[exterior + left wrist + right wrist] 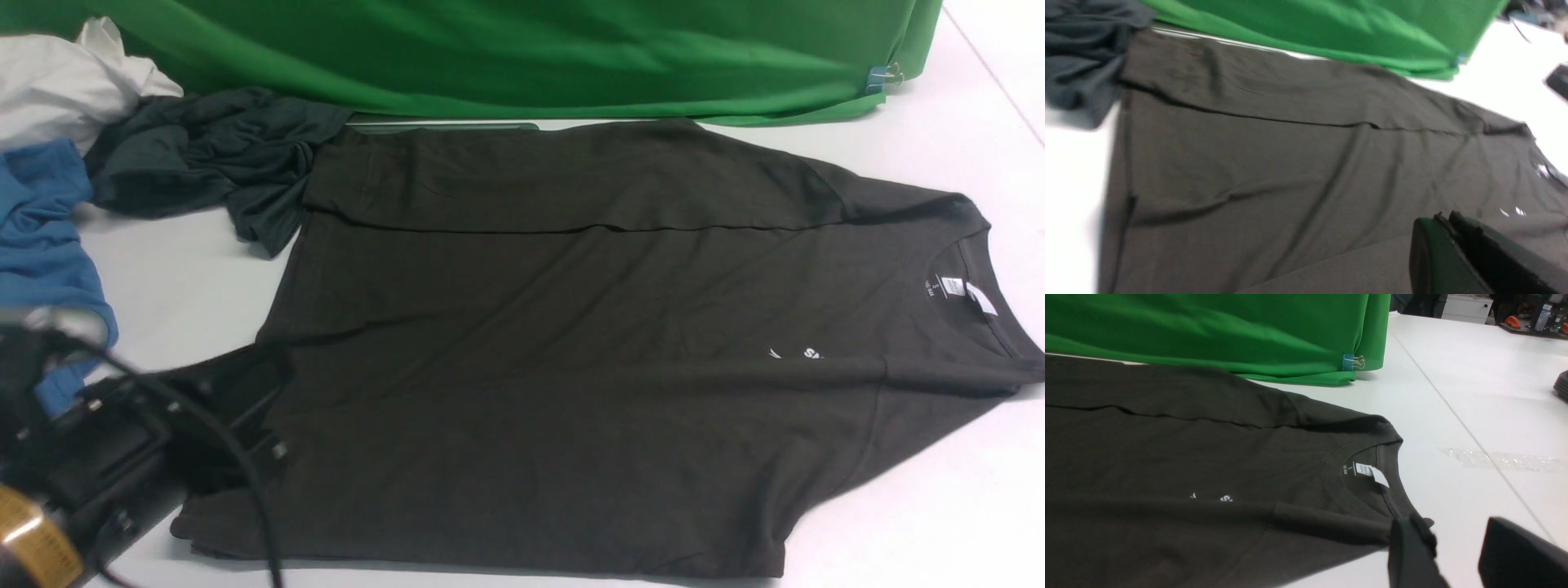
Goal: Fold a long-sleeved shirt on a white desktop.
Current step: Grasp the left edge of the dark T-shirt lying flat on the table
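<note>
The long-sleeved shirt (571, 367), very dark brownish-black, lies flat on the white desktop (939, 506) with its neck to the right and hem to the left. Its white neck label (953, 286) and chest print (796, 354) face up. The far sleeve is folded in along the far side. My left arm (106, 465) reaches the hem's near left corner, where the cloth lies flat. In the left wrist view my left gripper (1447, 216) is shut, nothing held at its tips. My right gripper (1449, 526) is open beside the near shoulder of the shirt (1167, 457), not touching the cloth.
A dark grey-teal garment (212, 155), a blue shirt (41, 229) and a white cloth (57, 82) are heaped at the far left. The green backdrop (522, 49), clipped (886, 77) at its right end, hangs along the back. A strip of clear tape (1498, 459) lies right of the neck.
</note>
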`<action>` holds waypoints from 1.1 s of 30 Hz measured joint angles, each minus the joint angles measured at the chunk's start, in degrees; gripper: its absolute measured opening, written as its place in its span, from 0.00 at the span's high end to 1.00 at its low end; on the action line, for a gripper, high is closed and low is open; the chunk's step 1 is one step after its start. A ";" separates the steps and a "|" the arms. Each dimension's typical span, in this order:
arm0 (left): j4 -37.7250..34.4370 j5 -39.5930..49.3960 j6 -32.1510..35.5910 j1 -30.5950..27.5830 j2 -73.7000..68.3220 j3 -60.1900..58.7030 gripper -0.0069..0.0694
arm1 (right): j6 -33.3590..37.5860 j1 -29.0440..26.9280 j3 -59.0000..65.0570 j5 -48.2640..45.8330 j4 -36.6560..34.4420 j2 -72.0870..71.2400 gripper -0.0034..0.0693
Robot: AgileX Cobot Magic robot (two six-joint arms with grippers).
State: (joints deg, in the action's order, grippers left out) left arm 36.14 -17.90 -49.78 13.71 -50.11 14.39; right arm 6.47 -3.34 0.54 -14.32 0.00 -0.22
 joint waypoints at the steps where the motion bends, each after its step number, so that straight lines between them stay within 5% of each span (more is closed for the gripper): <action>1: 0.40 0.00 0.00 0.01 -0.74 0.35 0.83 | 0.00 0.00 0.00 0.00 0.00 0.00 0.62; 5: -4.31 3.07 4.96 0.06 -4.25 2.33 0.83 | 0.00 0.00 0.00 0.00 0.00 0.00 0.62; 7: -13.59 9.47 15.21 0.48 -5.55 4.57 0.83 | 0.00 0.00 0.00 0.00 0.00 0.00 0.62; 10: -30.98 23.94 42.05 1.90 -7.91 12.05 0.83 | 0.00 0.00 0.00 0.05 0.30 0.00 0.62; 14: -42.58 38.75 60.14 2.73 -9.22 20.19 0.83 | 0.00 0.00 0.00 0.07 0.00 0.00 0.62; 18: -47.48 52.73 66.75 2.78 -9.61 26.35 0.83 | 0.00 0.00 0.00 0.09 0.00 0.00 0.62; 26: -54.90 67.02 77.62 2.78 -15.42 28.02 0.83 | 0.00 0.00 0.00 0.14 0.00 0.00 0.62; 33: -57.48 61.30 81.91 2.78 -18.62 28.07 0.83 | 0.00 0.00 0.00 0.14 0.00 0.00 0.62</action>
State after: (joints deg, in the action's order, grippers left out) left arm -21.35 43.40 32.14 16.49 -68.74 42.46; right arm 6.47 -3.34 0.54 -14.18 0.00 -0.22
